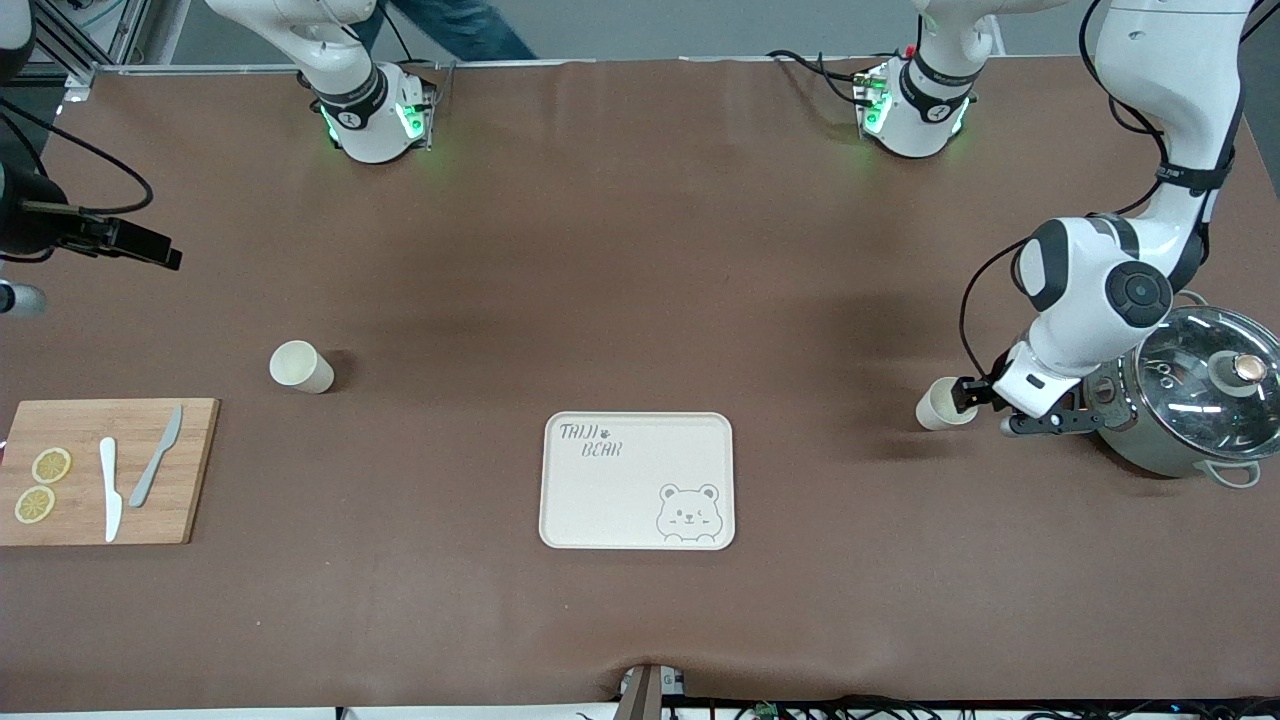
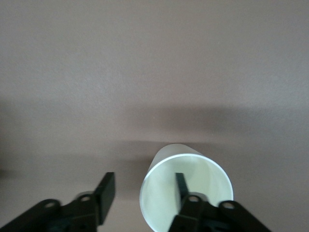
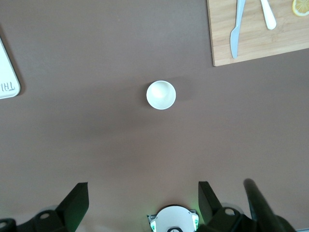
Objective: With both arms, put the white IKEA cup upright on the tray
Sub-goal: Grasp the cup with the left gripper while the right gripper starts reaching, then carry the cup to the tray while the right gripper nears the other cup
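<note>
Reaching low over the desk [image 1: 620, 300], the left end effector [image 1: 968, 395] is seen in the front view at a white cup [image 1: 938, 404] just beside a lidded steel pot [image 1: 1195, 400], well apart from the cream bear tray [image 1: 637, 480].

In the left wrist view, one finger [image 2: 181, 186] is inside the cup's [image 2: 186, 186] mouth, the other outside; the jaws are spread.

In the right wrist view, the right end effector [image 3: 140, 198] is held wide above a second cup [image 3: 161, 94] standing upright.

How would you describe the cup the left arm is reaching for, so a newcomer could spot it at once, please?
Find the steel pot with the glass lid at the left arm's end of the table. Beside it stands a white cup, with the left gripper at its mouth, one finger inside the rim. The other cup stands near the cutting board, with no gripper at it.
</note>
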Controlling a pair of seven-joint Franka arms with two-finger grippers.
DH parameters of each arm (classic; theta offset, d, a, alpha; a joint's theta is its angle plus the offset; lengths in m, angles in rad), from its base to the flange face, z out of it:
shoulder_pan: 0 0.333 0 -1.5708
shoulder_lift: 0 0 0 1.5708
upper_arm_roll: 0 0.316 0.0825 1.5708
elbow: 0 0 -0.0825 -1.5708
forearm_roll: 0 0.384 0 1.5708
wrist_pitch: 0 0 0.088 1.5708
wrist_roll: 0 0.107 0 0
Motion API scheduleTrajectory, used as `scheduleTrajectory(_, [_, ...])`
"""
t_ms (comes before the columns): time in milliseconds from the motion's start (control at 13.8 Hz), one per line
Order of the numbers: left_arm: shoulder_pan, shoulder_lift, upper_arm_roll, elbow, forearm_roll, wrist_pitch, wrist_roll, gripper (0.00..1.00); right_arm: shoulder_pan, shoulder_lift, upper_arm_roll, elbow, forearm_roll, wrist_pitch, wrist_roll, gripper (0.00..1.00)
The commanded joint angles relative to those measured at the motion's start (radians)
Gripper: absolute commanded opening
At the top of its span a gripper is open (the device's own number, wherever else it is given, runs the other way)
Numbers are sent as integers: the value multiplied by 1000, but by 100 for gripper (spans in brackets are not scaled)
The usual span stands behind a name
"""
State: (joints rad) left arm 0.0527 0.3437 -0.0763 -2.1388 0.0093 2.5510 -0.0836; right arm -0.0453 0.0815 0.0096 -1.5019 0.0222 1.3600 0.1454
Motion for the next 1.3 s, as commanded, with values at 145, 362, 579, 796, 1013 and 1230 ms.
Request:
scheduleTrajectory(145, [-5,14,-8,-3,4,17,-4,0,-14,34,12,32,8,-21,-3,100])
scheduleTrajectory(362, [-11,9,-10,7,4,12,-4,0,-31,70,9,35,8,-27,-24,100])
scheduleTrajectory(579, [-20,0,-19,28,4,6,-4,0,-47,96,12,31,8,-50,-14,100])
scheduleTrajectory(796, [-25,3,-36,94,3,-55,-33,0,-50,116,12,28,8,-55,-20,100])
scheduleTrajectory(1013, [-74,24,-59,238,1,-216,-170,0,-51,176,10,22,12,-67,-9,100])
scheduleTrajectory(1230, [-141,84,-59,373,1,-284,-310,0,-45,184,9,25,-2,-90,2,100])
